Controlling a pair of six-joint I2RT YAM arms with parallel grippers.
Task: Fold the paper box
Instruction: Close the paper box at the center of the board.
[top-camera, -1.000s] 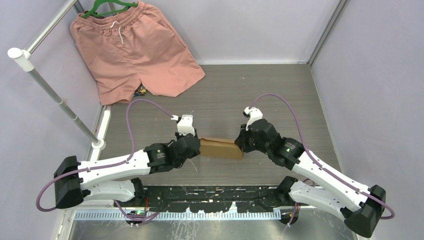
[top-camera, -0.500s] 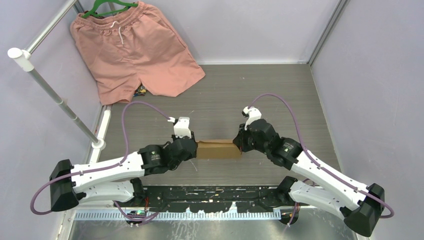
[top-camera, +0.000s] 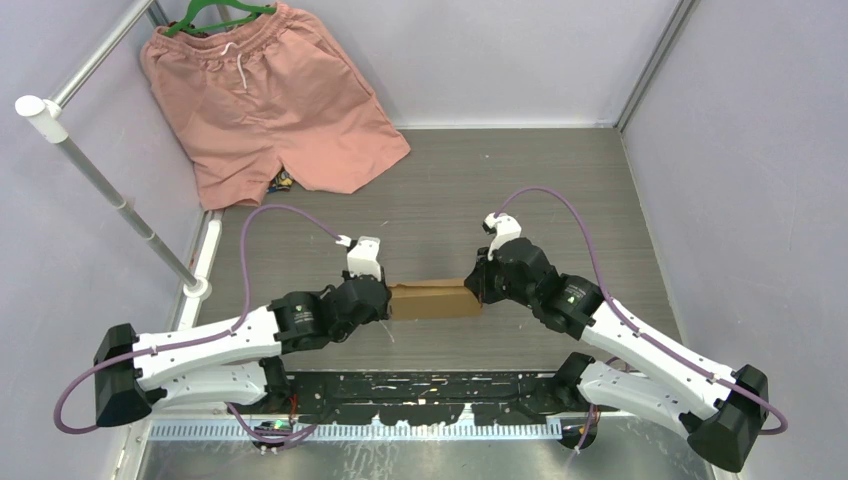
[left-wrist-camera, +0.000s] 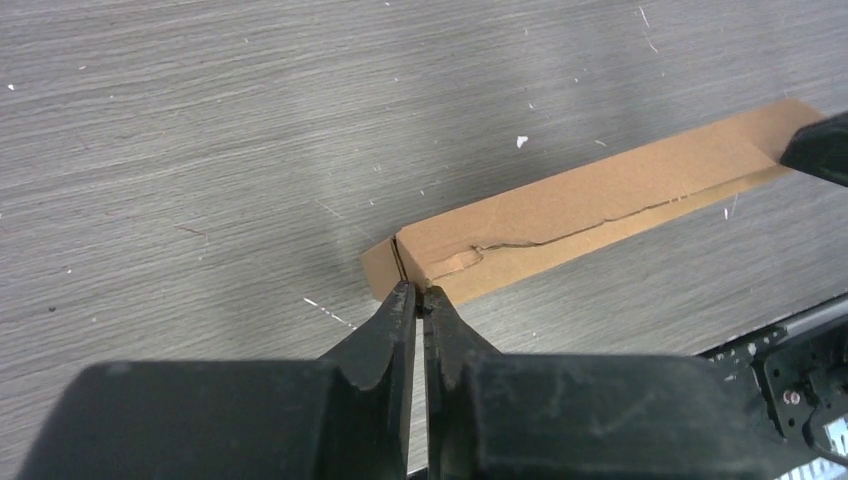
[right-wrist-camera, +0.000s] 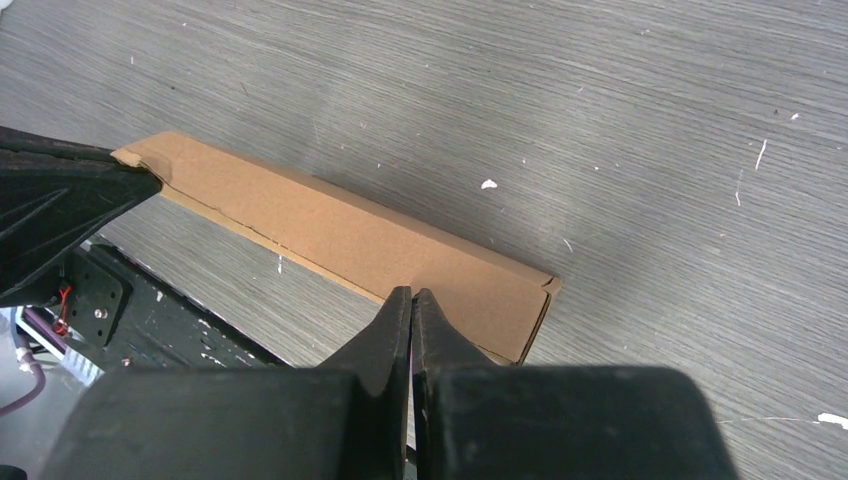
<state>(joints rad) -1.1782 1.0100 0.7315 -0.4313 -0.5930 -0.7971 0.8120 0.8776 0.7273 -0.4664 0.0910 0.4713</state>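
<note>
Salmon-pink shorts (top-camera: 270, 95), green hanger (top-camera: 205, 14), metal rail (top-camera: 110, 192), grey table (top-camera: 520, 180)

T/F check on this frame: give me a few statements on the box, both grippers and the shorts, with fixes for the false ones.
1. The paper box is held above the table between the two grippers. True.
2. The right gripper has its jaws wide open. False: they are shut, tips at the box's right end.
3. The shorts are draped over the box. False: they lie at the far left corner, well apart from it.
4. The left gripper is at the box's left end. True.
</note>
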